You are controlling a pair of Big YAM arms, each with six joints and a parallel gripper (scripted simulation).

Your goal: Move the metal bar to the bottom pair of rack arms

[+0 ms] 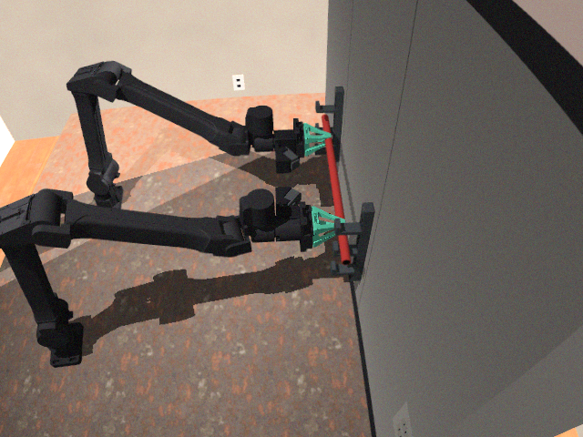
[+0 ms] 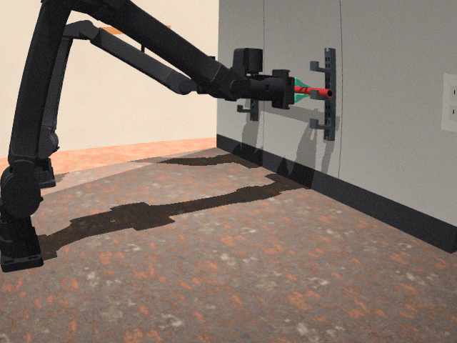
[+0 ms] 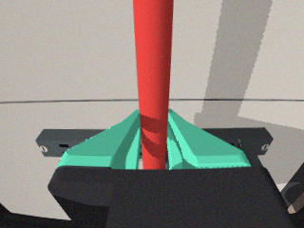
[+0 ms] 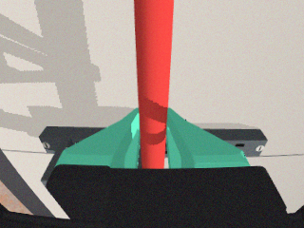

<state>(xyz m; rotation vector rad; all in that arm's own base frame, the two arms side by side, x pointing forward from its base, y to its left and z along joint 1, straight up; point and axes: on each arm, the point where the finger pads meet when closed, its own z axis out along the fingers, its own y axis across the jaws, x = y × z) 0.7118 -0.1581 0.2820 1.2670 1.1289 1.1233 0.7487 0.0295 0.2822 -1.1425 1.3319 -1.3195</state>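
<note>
While shadows streak the floor point(image 1: 244, 357) point(image 2: 228, 288)
</note>
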